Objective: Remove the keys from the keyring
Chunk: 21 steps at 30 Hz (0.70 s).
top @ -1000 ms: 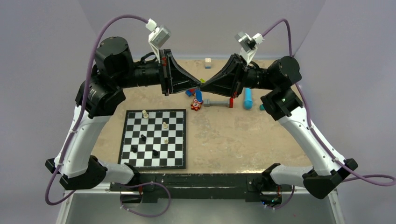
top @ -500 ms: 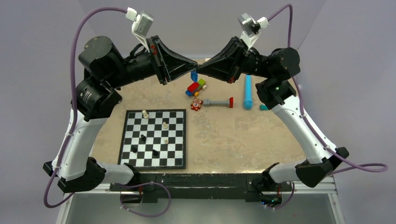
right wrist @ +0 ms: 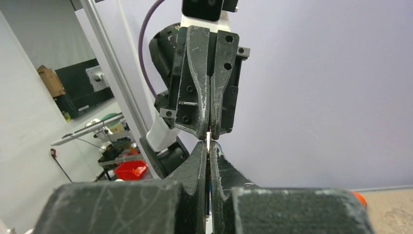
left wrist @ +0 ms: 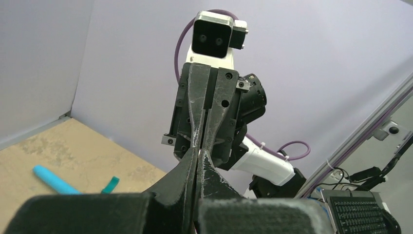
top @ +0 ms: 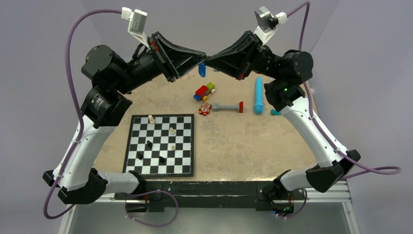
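**A:** Top view?
**B:** Left gripper (top: 201,55) and right gripper (top: 209,58) are raised and meet tip to tip. The keyring (top: 202,70) dangles just below.
**A:** Left wrist?
**B:** Fingers (left wrist: 182,175) pressed together.
**A:** Right wrist?
**B:** Pressed together too, with a metal sliver (right wrist: 208,140) between the tips. Key or ring, can't tell.

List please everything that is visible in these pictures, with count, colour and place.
keyring: one, blue tag, hanging under the grippers' tips.
metal sliver: one, silvery, pinched between both grippers; key or ring unclear.
chessboard: one, black-white, table's near left.
chess pieces: three pale, three black, on the board.
block toy: one, multicoloured, mid table.
red owl figure: one, at the bar's left end.
grey bar: one, red right end.
cylinder: one, light blue, right.
teal piece: one, beside the cylinder.
left gripper, right gripper: black, shut, raised.
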Motion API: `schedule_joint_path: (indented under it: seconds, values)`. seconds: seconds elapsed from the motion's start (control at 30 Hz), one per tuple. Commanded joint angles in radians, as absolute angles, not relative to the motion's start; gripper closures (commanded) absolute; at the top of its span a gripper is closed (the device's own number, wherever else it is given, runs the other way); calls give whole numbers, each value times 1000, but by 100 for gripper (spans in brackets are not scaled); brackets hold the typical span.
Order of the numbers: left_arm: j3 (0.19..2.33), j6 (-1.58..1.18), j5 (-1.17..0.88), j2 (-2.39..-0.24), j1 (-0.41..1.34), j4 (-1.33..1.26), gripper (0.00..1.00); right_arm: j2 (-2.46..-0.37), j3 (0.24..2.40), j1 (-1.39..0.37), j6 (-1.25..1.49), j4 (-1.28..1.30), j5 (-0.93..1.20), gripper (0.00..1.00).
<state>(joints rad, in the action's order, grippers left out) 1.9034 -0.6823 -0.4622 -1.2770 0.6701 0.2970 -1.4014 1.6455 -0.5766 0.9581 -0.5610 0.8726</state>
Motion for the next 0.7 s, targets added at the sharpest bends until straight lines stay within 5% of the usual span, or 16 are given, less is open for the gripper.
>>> schedule_joint_path:
  seconds: [0.0,0.2,0.37,0.43,0.67]
  values:
    - [1830,-762,-464,-1280,699,210,100,-1402,1651,-598,1008,-670,808,100]
    - [1832,-741,-450,-1260,699,224,94,-1389,1643,-596,1007,-660,813,100]
    - [1918,-640,-436,-1248,698,369,33,-1336,1586,-597,960,-589,821,100]
    - [1970,-591,-439,-1250,696,448,21,-1306,1549,-596,922,-523,825,100]
    - [2018,-444,-424,-1204,693,650,15,-1168,1441,-596,759,-241,800,100]
